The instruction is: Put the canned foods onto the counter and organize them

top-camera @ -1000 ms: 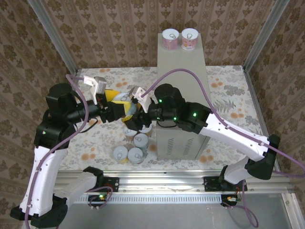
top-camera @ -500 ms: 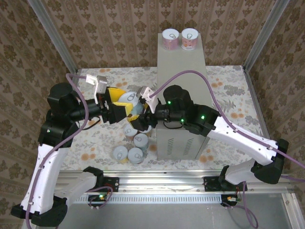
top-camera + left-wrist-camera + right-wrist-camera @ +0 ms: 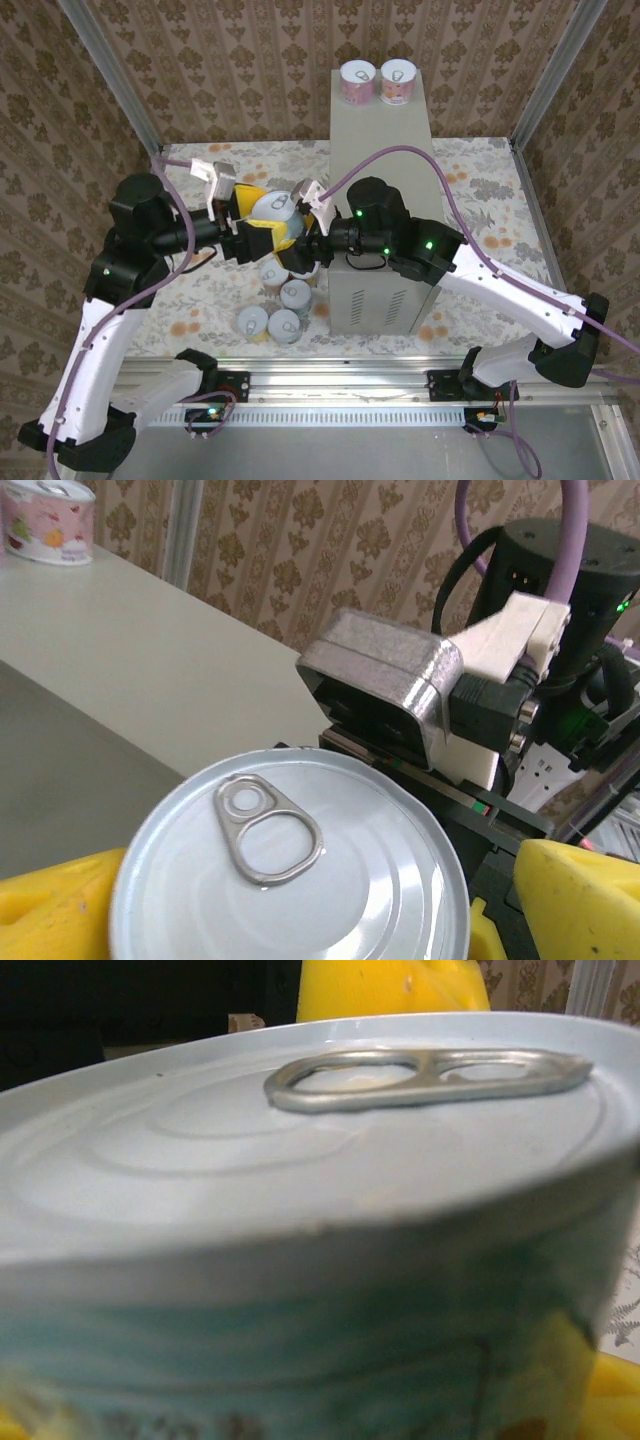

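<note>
A teal-labelled can (image 3: 275,207) with a silvery pull-tab lid hangs in the air just left of the counter (image 3: 380,150), the tall grey box. My right gripper (image 3: 293,235) is shut on it from the right, and the can's side (image 3: 320,1260) sits right up against the right wrist camera. My left gripper (image 3: 260,220) is open around the same can (image 3: 290,870), its yellow fingers (image 3: 585,900) standing off the rim. Two pink cans (image 3: 357,82) (image 3: 397,82) stand at the counter's far end. Several more cans (image 3: 285,300) stand on the floral floor below.
The counter's flat top (image 3: 120,670) is bare between the pink can (image 3: 50,520) and its near end. Metal frame posts (image 3: 110,75) and patterned walls close in the sides. The right arm's purple cable (image 3: 400,152) arches over the counter.
My left gripper's jaws have spread apart from the can while the right gripper has kept its hold. Both wrists and the can have shifted slightly to the right.
</note>
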